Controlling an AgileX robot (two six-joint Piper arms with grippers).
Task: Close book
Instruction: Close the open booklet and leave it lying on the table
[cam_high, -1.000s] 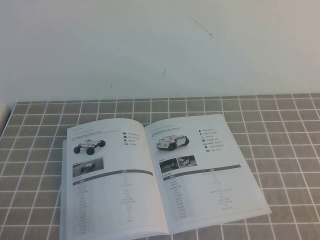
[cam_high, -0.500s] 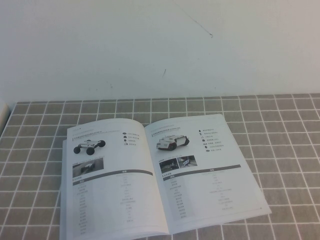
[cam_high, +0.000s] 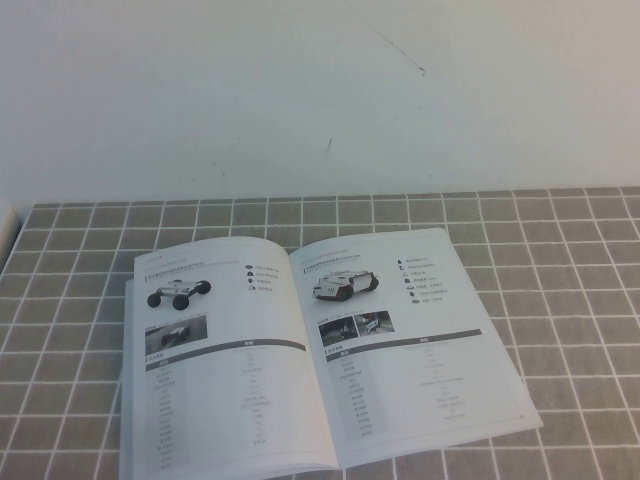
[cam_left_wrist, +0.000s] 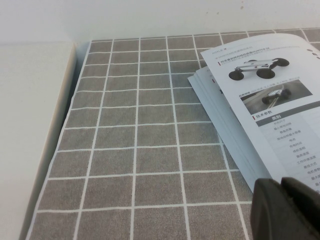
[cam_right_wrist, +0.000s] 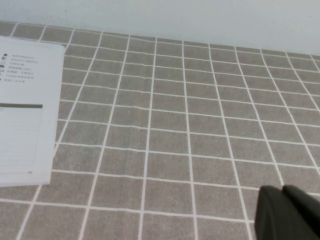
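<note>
While left gripper (cam_left_wrist: 280, 187), right gripper (cam_right_wrist: 283, 192) flank book (cam_high: 405, 370), spine (cam_high: 313, 350) runs near-to-far.

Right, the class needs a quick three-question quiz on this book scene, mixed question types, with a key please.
1. True or false: the book lies closed on the tiled table.
2. The left gripper, near the book's left pages, holds: A a page, B nothing, C a pen.
3. Fill in: the right gripper, shut, hangs over bare ____ beside the book.
Key: 1 false; 2 B; 3 tiles.
</note>
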